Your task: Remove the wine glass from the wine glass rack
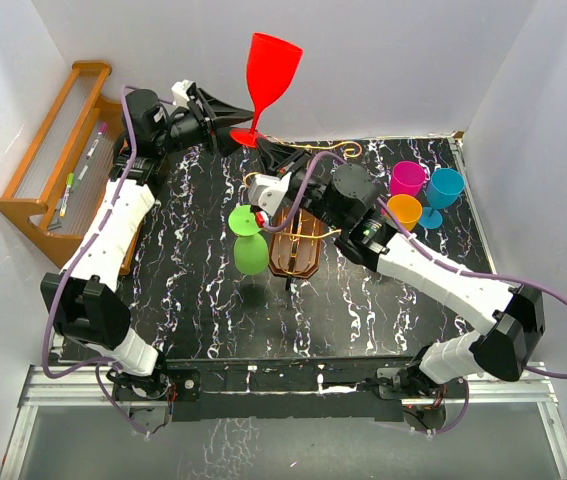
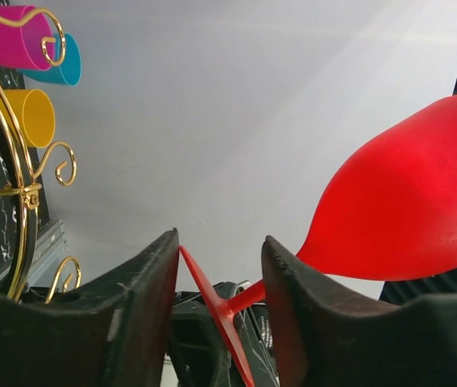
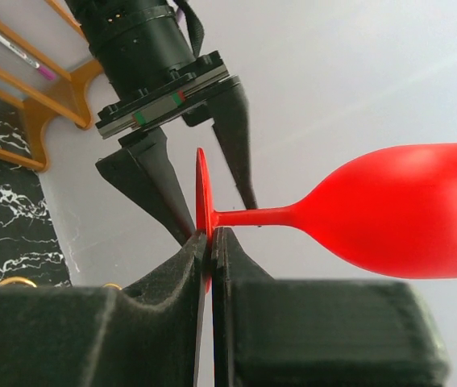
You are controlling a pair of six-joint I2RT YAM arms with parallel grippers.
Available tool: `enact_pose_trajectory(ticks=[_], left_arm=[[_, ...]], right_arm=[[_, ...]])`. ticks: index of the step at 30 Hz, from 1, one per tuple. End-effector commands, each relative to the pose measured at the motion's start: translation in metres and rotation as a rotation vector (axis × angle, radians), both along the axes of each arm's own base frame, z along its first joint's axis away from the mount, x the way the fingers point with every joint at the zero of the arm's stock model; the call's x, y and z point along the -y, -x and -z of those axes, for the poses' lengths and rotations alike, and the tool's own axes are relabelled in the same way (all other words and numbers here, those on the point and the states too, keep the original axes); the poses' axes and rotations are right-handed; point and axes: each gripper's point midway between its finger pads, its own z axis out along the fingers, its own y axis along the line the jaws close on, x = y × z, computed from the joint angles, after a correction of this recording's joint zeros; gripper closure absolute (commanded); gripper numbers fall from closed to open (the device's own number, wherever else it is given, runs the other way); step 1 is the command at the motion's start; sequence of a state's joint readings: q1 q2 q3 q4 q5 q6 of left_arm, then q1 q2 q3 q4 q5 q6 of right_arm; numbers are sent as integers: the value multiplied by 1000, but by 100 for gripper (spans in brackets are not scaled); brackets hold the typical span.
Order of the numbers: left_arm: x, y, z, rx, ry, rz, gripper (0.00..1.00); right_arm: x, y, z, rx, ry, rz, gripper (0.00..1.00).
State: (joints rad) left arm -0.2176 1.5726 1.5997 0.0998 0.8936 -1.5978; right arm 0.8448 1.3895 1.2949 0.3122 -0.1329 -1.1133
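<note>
Wine glass (image 1: 271,70), the red one, hangs in the air over the back of the table (image 1: 203,300), close to the rear wall. It is already clear of the rack (image 1: 301,255), whose brown base and gold wire stand lower, toward the middle, with a green glass (image 1: 250,250) just beside them.

The long axis of the wine glass runs from the foot, down by the two grippers, up and away to the bowl. There is free room above and beside the bowl. The wall behind is the edge to mind.

The right gripper (image 3: 210,237) is clamped tight on the rim of the foot and carries the glass. The left gripper (image 3: 222,216) reaches in from the other side with its jaws about half apart, one finger on each face of the foot (image 3: 201,185). It has hold of nothing that I can see, but looks placed to take over.
</note>
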Motion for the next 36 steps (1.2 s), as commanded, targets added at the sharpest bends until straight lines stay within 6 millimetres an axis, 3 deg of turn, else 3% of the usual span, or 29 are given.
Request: enact_pose_trajectory(ticks=[1,6,9,15,18,20,27,30,32,33,34,36], left_arm=[[-4,27,-32,86,43,43,63],[-2,27,-27,76,48,56,90],[-3,26,-23,70,50,51,100],[-4,18,-20,111,29,13,100],[-6,10,-22,147,-9,-33,100],[-7,4,-23,169,-43,-63,100],[-15,-15,-33,322,-229,-150,100],[-25,-20,-26,369,-351,-201,100],[-34,-22,-21,391,-437,-244,100],[-38,-21,-18,401,-472,-259,100],[-43,-22,-17,414,-506,-278,100],[-52,-21,-14,436,-575,-313,100]], right_arm=[[9,-1,-15,57,-42,48,92],[9,-3,-9,48,-36,61,92],[11,-3,-5,41,-31,76,92],[32,-1,4,-24,-79,137,89],[51,6,5,-64,-118,168,68],[64,11,8,-106,-139,191,60],[127,8,29,-266,-245,436,55],[158,-12,22,-399,-412,568,55],[174,-35,16,-581,-568,592,56],[192,-53,18,-687,-633,628,58],[201,-65,8,-775,-704,622,60],[200,-88,6,-969,-743,577,63]])
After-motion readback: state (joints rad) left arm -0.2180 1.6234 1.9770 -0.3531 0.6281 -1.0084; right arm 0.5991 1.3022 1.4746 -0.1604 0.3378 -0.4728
